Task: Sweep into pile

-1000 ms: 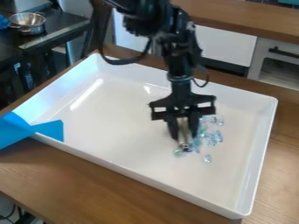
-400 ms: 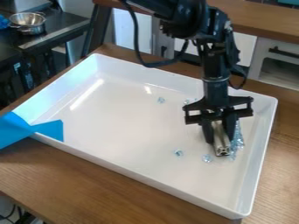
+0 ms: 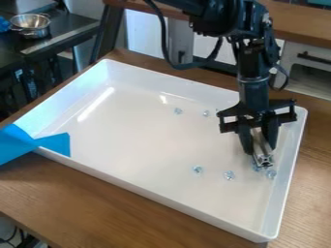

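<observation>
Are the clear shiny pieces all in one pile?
No, several clear shiny pieces lie singly on the white rectangular tray, apart from those by the black gripper.

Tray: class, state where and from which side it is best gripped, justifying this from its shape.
Probably the near wall of the tray, midway along, from above, one finger inside and one outside: it stands up thin around a wide, flat floor. The gems lie inward of it. The claw should first put down its bar.
</observation>
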Robot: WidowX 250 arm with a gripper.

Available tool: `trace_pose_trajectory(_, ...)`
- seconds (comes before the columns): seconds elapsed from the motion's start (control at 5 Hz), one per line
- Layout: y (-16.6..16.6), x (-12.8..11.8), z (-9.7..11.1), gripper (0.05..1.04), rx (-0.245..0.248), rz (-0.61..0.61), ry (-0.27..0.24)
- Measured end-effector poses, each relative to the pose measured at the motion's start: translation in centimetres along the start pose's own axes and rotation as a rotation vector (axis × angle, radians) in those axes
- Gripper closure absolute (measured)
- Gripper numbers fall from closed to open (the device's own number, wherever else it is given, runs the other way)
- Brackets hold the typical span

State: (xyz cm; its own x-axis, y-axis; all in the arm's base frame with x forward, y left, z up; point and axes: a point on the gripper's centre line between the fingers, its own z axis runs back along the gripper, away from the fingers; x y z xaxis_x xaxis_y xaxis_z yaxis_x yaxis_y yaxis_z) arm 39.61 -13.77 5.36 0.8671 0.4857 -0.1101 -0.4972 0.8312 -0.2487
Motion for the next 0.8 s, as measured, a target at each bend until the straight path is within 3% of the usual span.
trace_pose_trajectory(0.2,-0.4,-0.7,3.0,0.702,-0.061,-0.009,0.016)
trace_pose_trajectory(0.4,1.8,-0.9,7.4,0.703,-0.111,-0.005,0.011)
trace_pose_trajectory(0.6,5.7,-1.3,8.3,0.702,-0.051,0.0,-0.002)
trace_pose_trajectory(0.8,8.7,-2.9,7.5,0.703,0.01,0.004,0.016)
